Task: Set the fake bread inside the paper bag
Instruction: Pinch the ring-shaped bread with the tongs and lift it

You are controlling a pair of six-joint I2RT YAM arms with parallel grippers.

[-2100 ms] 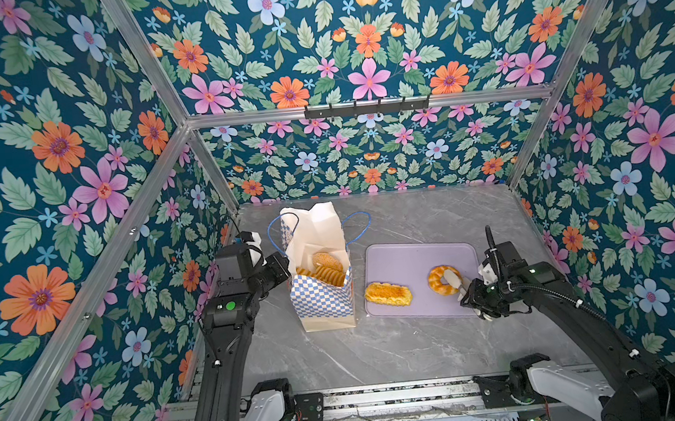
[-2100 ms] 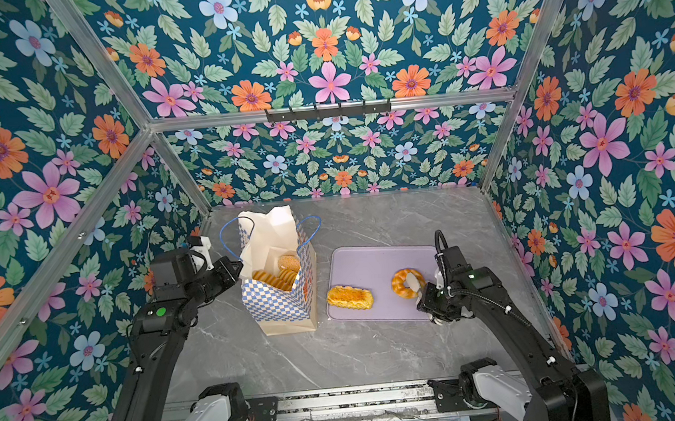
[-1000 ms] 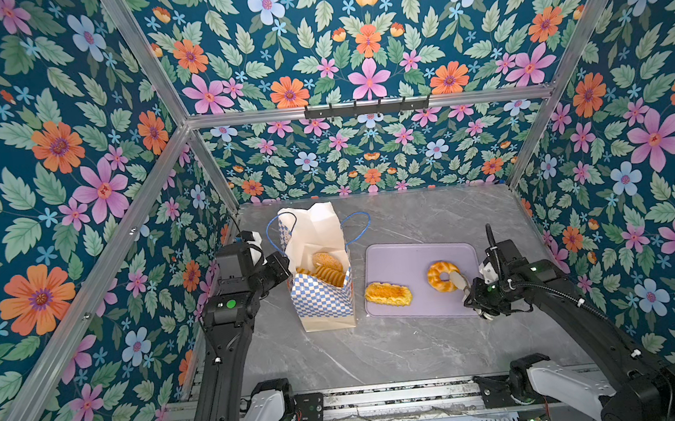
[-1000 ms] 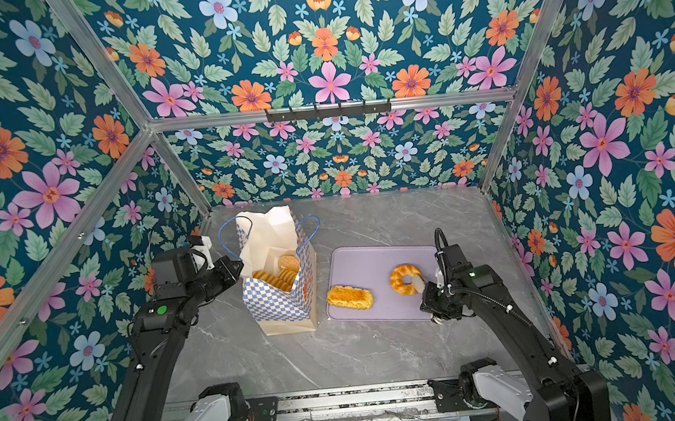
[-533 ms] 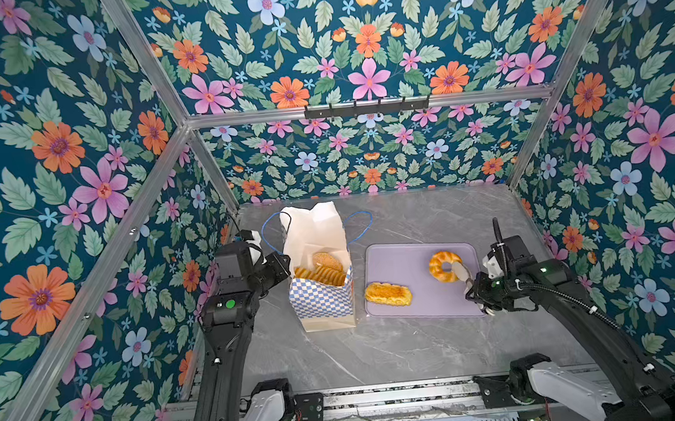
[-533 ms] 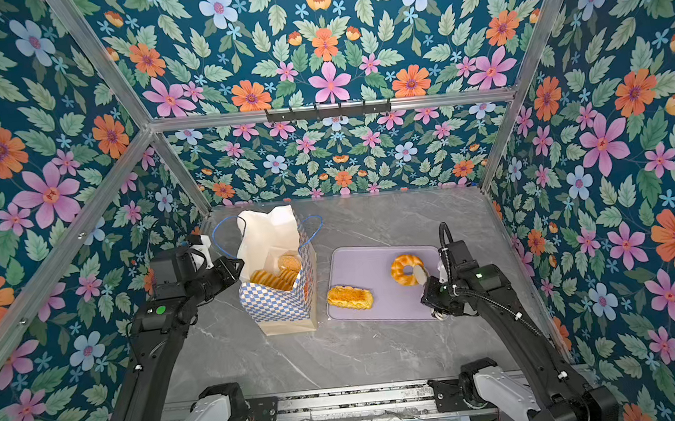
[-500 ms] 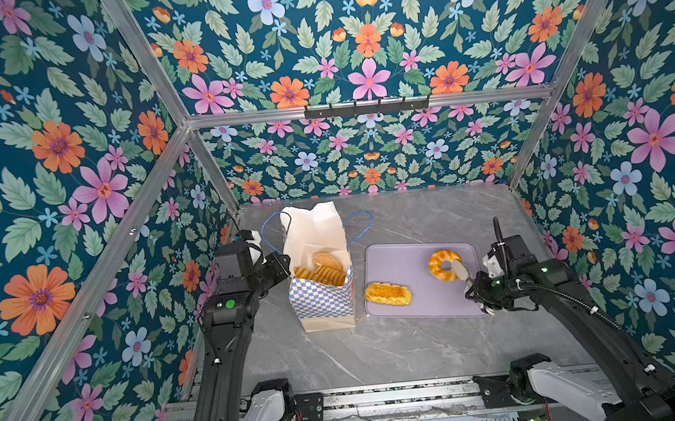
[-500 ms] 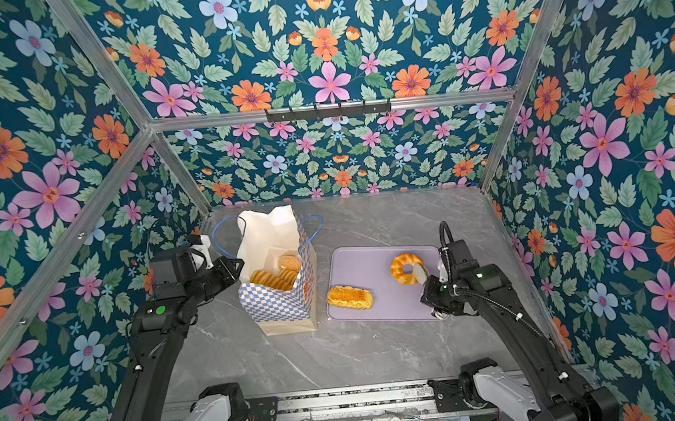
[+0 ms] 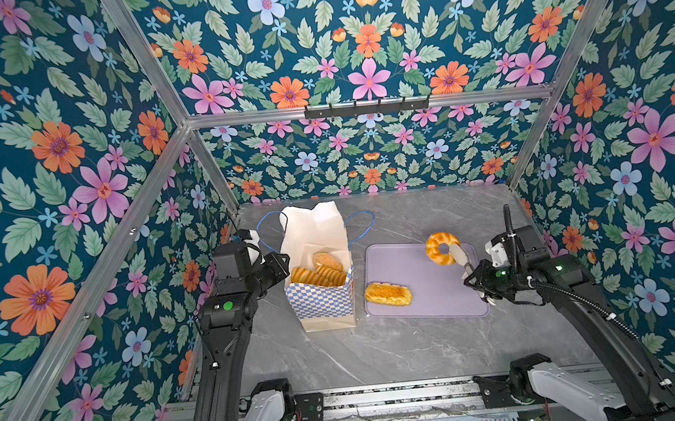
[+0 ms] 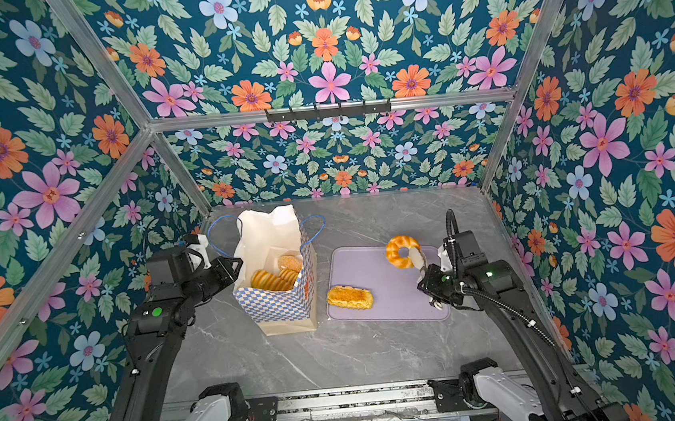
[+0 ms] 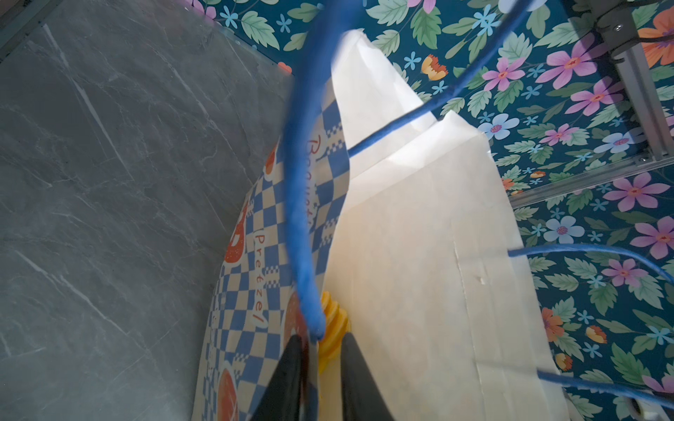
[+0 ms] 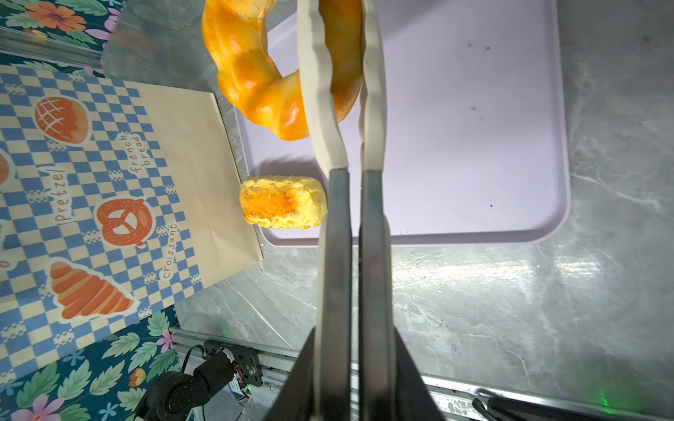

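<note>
Right end effector [image 9: 470, 284] pinches the glossy, lobed ring bread [image 9: 431, 248]

Both top views are looking down from high over the near edge of the counter [image 9: 381, 353], facing the back wall [image 9: 364, 151] and taking in the whole enclosure from afar. The left wrist camera is peering past the left fingers [image 11: 288, 379], pressed close to the paper bag [image 11: 419, 255]. The right wrist camera is looking along the right fingers [image 12: 321, 91] down onto the lilac tray [image 12: 474, 145], sharing bag, tray and ring-shaped bread [image 12: 255, 84] with both top views.
</note>
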